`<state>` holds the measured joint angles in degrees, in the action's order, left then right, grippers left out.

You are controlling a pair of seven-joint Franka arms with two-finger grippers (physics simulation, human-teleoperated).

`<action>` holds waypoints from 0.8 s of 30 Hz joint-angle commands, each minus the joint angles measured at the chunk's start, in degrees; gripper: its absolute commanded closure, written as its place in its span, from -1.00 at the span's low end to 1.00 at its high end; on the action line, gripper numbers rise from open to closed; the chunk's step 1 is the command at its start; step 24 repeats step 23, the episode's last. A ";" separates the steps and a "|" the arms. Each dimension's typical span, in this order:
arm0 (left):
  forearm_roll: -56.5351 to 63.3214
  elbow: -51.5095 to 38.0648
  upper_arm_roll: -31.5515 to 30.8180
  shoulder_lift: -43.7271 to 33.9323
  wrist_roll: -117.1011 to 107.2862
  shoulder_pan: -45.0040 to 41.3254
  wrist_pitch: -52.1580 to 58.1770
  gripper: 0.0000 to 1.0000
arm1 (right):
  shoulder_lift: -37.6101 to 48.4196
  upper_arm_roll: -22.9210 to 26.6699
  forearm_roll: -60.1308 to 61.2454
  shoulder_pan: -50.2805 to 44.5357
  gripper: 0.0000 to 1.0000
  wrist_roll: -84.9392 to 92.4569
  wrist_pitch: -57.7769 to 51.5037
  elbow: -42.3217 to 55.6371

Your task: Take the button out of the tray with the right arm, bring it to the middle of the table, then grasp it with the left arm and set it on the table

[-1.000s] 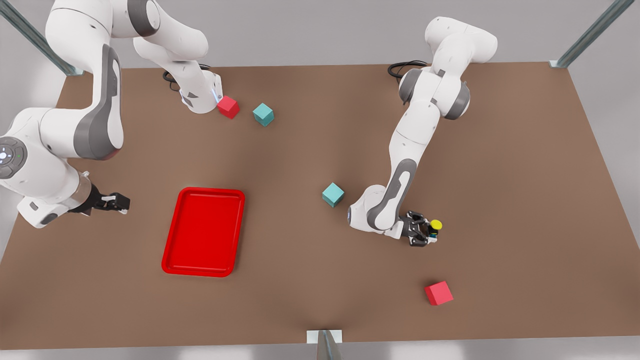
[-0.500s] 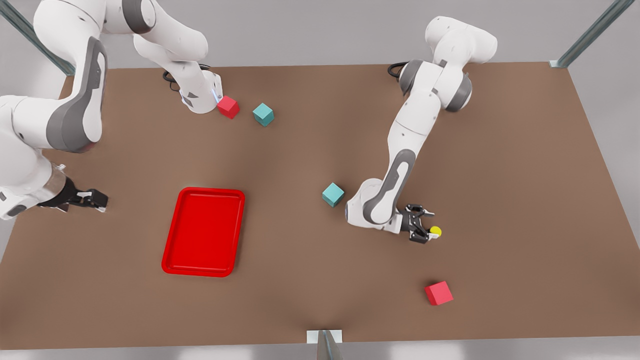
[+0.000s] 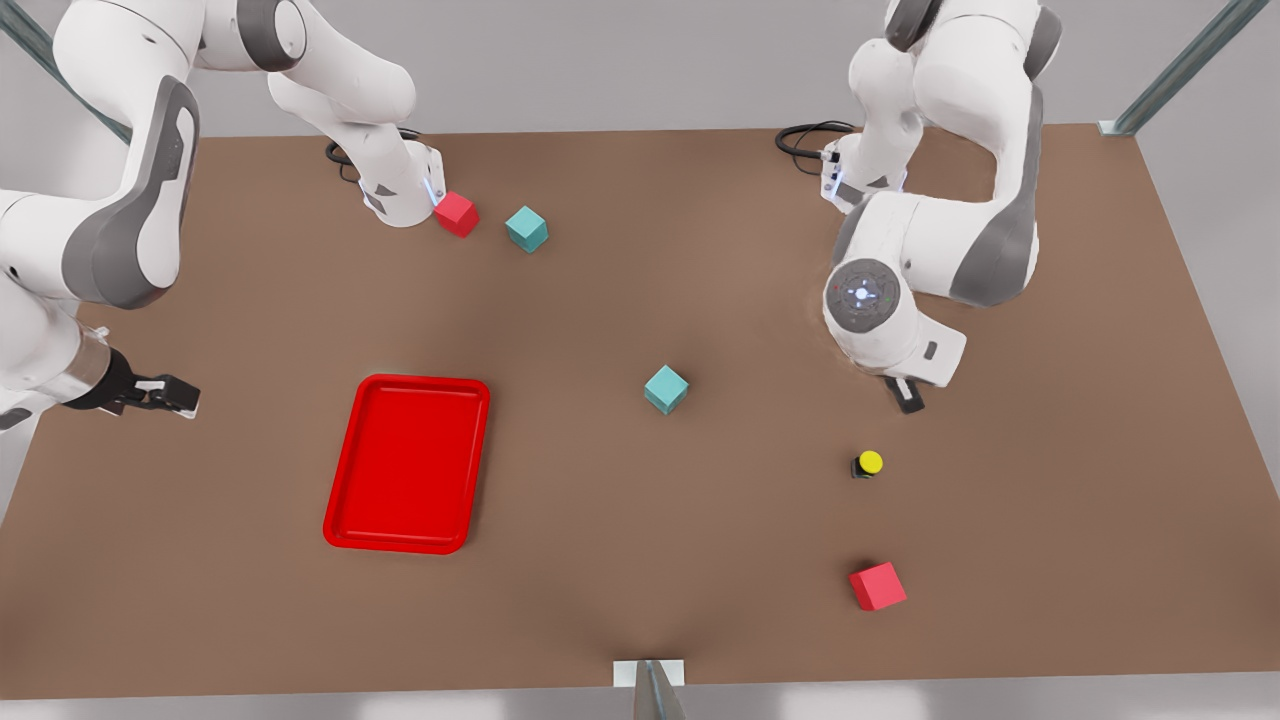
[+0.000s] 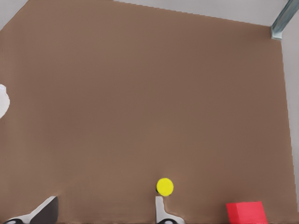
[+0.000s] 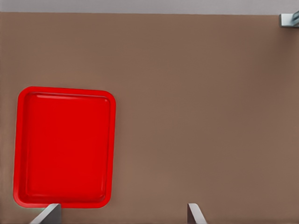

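The left gripper (image 3: 905,395) has let go of the yellow-capped button (image 3: 868,464) and pulled up and back; its fingers (image 4: 161,212) stand spread wide with nothing between them. Half a second ago they were still beside the button, which now stands alone and upright on the table (image 3: 1050,500), between the teal cube (image 3: 666,389) and the red cube (image 3: 878,586). The set-down looks finished. The right gripper (image 3: 160,394) waits open beside the empty red tray (image 3: 340,500). In the front view the left arm's wrist covers most of its gripper.
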<state>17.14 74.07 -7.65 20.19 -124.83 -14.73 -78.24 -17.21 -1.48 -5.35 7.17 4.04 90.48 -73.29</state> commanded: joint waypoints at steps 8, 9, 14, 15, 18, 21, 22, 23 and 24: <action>-16.61 18.74 0.44 -20.89 124.48 10.95 -11.50 -1.00 | -0.19 -0.63 0.08 -0.14 -1.00 0.09 0.04 -0.02; -16.88 17.78 0.44 -20.10 124.65 10.95 -11.59 -1.00 | -0.19 -0.63 0.08 -0.14 -1.00 0.09 0.04 -0.02; -16.61 14.87 0.53 -17.38 124.48 10.95 -10.97 -1.00 | -0.02 -0.72 0.08 -0.05 -1.00 0.09 -0.66 -0.10; -16.44 14.79 0.53 -17.29 124.04 10.78 -11.15 -1.00 | -0.02 -0.98 0.16 -0.05 -1.00 0.09 -0.75 -0.02; -16.44 11.80 0.53 -15.62 123.95 11.04 -10.71 -1.00 | 0.07 -1.07 0.16 -0.14 -1.00 0.09 -0.75 -0.02; -16.35 11.71 0.44 -15.62 122.10 10.60 -9.83 -1.00 | 0.07 -1.16 0.16 -0.05 -1.00 0.09 -0.75 -0.10; -16.44 11.71 0.35 -15.62 122.10 10.51 -9.83 -1.00 | 0.07 -1.07 0.16 -0.05 -1.00 0.09 -0.75 -0.10; -16.44 11.71 0.35 -15.36 121.84 10.43 -9.83 -1.00 | -0.02 -1.07 0.16 -0.14 -1.00 0.09 -0.75 -0.10; -16.44 11.71 0.35 -15.36 121.84 10.43 -9.83 -1.00 | -0.02 -1.07 0.16 -0.14 -1.00 0.09 -0.75 -0.10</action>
